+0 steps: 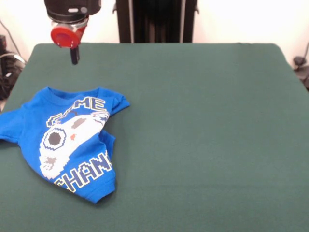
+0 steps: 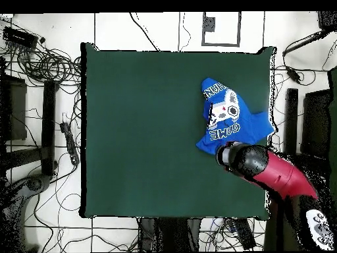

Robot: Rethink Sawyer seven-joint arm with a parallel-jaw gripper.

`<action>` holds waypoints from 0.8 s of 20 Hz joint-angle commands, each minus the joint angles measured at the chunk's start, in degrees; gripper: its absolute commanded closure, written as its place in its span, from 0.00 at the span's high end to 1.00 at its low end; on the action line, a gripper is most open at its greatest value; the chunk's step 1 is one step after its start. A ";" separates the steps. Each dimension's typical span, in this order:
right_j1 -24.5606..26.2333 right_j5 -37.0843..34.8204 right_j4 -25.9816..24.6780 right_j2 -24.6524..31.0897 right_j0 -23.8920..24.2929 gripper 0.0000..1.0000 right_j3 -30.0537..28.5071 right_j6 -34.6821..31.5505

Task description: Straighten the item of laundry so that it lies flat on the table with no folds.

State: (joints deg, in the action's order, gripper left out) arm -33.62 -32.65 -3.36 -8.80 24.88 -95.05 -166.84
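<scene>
- A dark green table (image 1: 203, 121) fills most of the front view, a broad rectangle of cloth-covered surface.
- A small bright blue T-shirt (image 1: 67, 140) lies on the table at about 8 o'clock from the table's middle in the front view, close to the left edge, print side up.
- In the overhead view the same T-shirt (image 2: 230, 117) sits at about 2 o'clock from the table's middle, near the right edge of the table (image 2: 158, 132).
- The shirt's front shows a white and grey pixel game controller with yellow-outlined block lettering above and below it.
- The shirt is not flat. Its right side, as the front view shows it, is drawn inward in a fold, so the body narrows at the waist and the hem curls near 5 o'clock of the garment.
- One sleeve reaches out toward the table's left edge at 9 o'clock of the shirt; the other sleeve lies bunched at 2 o'clock of it.
- The gripper (image 1: 74, 57) hangs from the red and black arm at 12 o'clock from the shirt in the front view, above the table, apart from the cloth.
- Only a dark tip shows below a red round part; whether the claw is open or closed cannot be told.
- In the overhead view the gripper (image 2: 227, 156) sits at 6 o'clock of the shirt, and the arm hides it from above.
</scene>
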 commanded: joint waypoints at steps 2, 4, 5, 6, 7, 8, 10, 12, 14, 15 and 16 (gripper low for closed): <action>6.39 -1.82 1.00 5.84 -1.85 0.00 3.43 0.38; 7.53 -1.45 0.83 5.56 -2.52 0.00 5.39 -0.01; 8.07 -1.83 1.08 6.04 -2.32 0.00 6.36 0.32; 8.40 -2.07 1.11 6.07 -2.41 0.00 7.01 0.39; 8.86 -2.46 1.30 6.29 -2.37 0.00 7.91 0.53; 9.17 -2.62 1.37 6.23 -2.52 0.00 8.50 0.41; 10.06 -3.20 1.50 5.76 -3.22 0.00 10.30 -0.25; 11.00 -4.15 1.53 5.47 -3.71 0.00 12.37 -0.42; 11.64 -5.30 1.93 5.54 -3.86 0.00 13.69 -0.59; 11.86 -5.53 2.10 5.61 -3.92 0.00 13.95 -0.70; 12.09 -5.76 2.27 5.69 -3.98 0.00 14.20 -0.81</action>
State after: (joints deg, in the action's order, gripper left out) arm -26.79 -32.65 -3.37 -8.74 23.53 -85.00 -166.84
